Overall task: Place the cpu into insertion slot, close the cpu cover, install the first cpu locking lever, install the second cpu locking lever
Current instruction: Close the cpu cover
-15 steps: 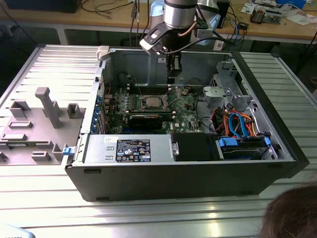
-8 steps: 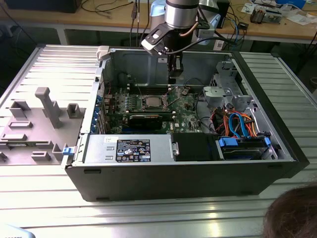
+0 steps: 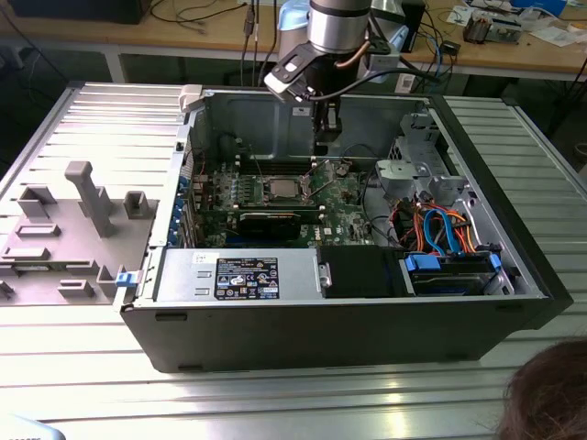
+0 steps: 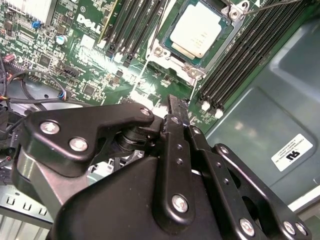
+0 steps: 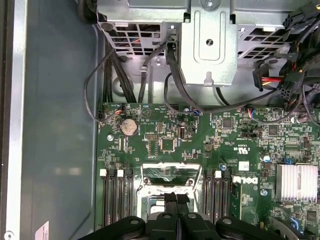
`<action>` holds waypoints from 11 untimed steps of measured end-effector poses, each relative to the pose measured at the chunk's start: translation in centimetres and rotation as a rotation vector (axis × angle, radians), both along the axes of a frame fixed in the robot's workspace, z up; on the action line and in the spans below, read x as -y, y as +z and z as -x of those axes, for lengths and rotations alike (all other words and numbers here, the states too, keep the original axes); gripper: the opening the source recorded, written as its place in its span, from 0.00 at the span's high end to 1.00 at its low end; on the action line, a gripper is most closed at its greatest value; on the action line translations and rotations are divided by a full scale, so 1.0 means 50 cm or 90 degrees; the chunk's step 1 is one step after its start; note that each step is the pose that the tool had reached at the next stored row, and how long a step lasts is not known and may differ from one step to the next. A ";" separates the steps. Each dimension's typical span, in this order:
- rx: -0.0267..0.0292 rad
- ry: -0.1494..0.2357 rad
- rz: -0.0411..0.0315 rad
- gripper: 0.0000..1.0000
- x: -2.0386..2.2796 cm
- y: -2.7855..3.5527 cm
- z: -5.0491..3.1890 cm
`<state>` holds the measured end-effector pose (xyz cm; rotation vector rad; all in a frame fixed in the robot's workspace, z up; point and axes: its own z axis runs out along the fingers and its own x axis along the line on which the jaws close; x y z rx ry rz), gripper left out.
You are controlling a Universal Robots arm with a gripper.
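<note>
End effector (image 3: 323, 145) hovers over the motherboard (image 3: 353, 220), closed narrow and holding nothing. In the exterior view the cpu (image 3: 280, 190) lies at its 8 o'clock, apart, seated in the socket (image 4: 172, 59).

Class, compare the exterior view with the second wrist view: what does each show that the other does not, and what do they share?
Exterior view: the open computer case on a metal table, with a grey plastic fixture toward the exterior view's left. Second wrist view: a white label on the case's inner wall. Both: the cpu seated in its socket on the motherboard, and the gripper.
</note>
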<state>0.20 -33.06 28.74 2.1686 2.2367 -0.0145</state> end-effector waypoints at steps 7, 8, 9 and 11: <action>0.0000 0.000 0.0000 0.89 0.0000 0.000 -0.005; 0.0000 0.000 0.0000 0.89 0.0000 -0.001 -0.006; 0.0000 0.000 0.0000 0.89 0.0000 -0.001 -0.006; 0.0000 0.000 0.0000 0.89 0.0000 -0.001 -0.009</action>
